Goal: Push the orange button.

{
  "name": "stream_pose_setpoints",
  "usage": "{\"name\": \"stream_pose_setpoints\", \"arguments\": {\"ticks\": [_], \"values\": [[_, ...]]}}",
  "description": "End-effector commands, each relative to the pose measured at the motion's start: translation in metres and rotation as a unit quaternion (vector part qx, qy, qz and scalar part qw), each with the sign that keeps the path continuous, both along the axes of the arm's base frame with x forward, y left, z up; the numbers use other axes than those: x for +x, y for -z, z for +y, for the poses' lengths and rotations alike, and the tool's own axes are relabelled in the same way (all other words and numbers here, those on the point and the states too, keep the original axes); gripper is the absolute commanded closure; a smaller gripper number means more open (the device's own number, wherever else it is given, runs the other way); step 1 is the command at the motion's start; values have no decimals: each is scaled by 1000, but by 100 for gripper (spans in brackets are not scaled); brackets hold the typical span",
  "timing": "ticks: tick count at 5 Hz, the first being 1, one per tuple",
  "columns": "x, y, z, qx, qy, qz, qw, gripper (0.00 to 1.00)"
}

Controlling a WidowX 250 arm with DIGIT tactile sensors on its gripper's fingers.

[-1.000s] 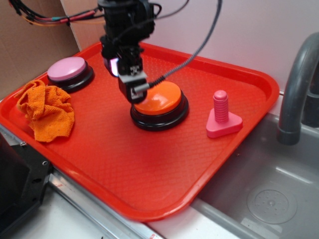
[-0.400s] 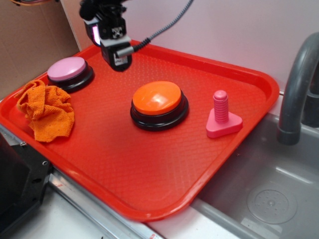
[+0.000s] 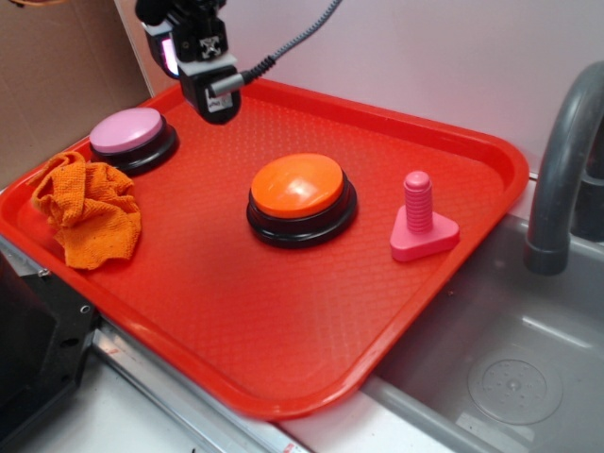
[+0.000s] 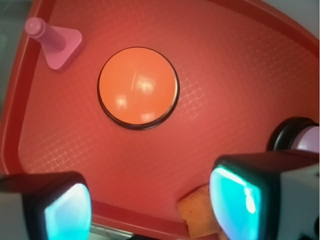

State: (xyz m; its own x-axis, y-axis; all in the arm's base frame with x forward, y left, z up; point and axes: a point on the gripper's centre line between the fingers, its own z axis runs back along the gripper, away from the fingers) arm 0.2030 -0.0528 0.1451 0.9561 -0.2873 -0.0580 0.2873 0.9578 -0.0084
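Observation:
The orange button (image 3: 299, 187) with its black ring base sits in the middle of the red tray (image 3: 283, 311). In the wrist view the orange button (image 4: 137, 87) lies well ahead, seen from above. My gripper (image 3: 213, 106) hangs raised above the tray's back left part, up and to the left of the button and apart from it. In the wrist view my gripper (image 4: 150, 207) is open and empty, with bare tray between the two glowing cyan pads (image 4: 67, 212).
A pink-topped button (image 3: 129, 135) sits at the tray's back left. An orange woven cloth (image 3: 87, 210) lies at the left edge. A pink screw-shaped toy (image 3: 420, 223) stands right of the orange button. A grey sink (image 3: 510, 368) and tap (image 3: 562, 160) are at right.
My gripper has risen off the orange button almost straight up, ending high above the tray's back left part. The button stays in place.

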Motion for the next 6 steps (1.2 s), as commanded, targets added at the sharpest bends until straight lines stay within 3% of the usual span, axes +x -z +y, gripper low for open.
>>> {"name": "stream_pose_setpoints", "arguments": {"ticks": [1,5,6], "values": [[-1,-25,-3,-14,-8,-42,999,0],[-11,-44,-5,-4,-12,-67,998,0],[-10,-36,-5,-8,6,-50,999,0]]}}
